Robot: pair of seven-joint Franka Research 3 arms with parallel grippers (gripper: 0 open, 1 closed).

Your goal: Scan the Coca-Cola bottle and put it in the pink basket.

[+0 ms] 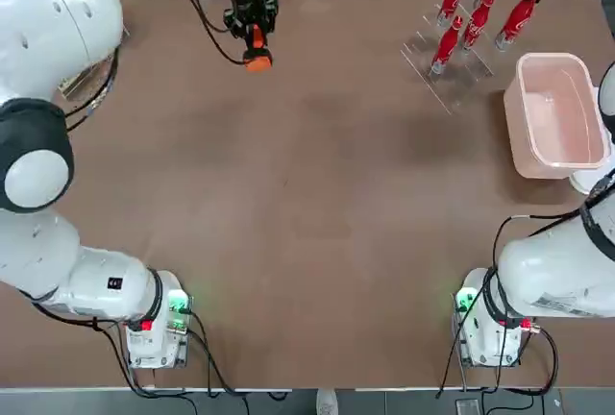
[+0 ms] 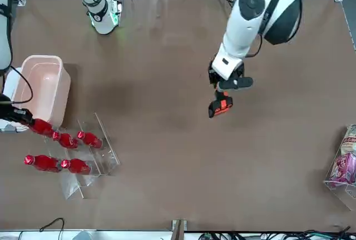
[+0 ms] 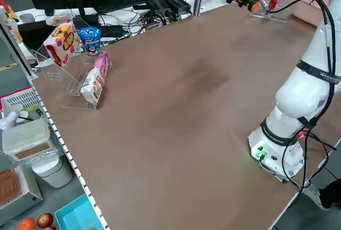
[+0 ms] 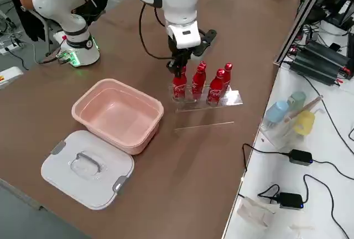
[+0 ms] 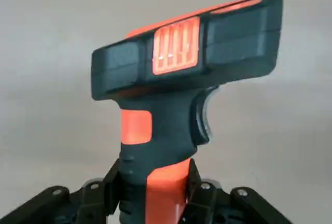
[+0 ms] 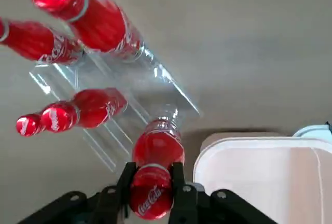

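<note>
Several red Coca-Cola bottles stand in a clear rack (image 1: 459,77) at the far right of the table. My right gripper (image 6: 153,175) is shut on the neck of one Coca-Cola bottle (image 6: 155,154), the one at the rack's end nearest the pink basket (image 1: 557,115); the same bottle (image 4: 180,87) looks upright under the gripper (image 4: 180,65), and I cannot tell whether it is off the rack. The basket (image 4: 119,112) is empty. My left gripper (image 2: 227,83) hangs over the far middle of the table, shut on the orange-and-black scanner (image 2: 220,106).
A white lid (image 4: 86,167) lies on the table beside the basket. A clear stand with snack packs (image 3: 80,59) sits at the table's far left edge. Cables, a keyboard and boxes lie beyond the far edge.
</note>
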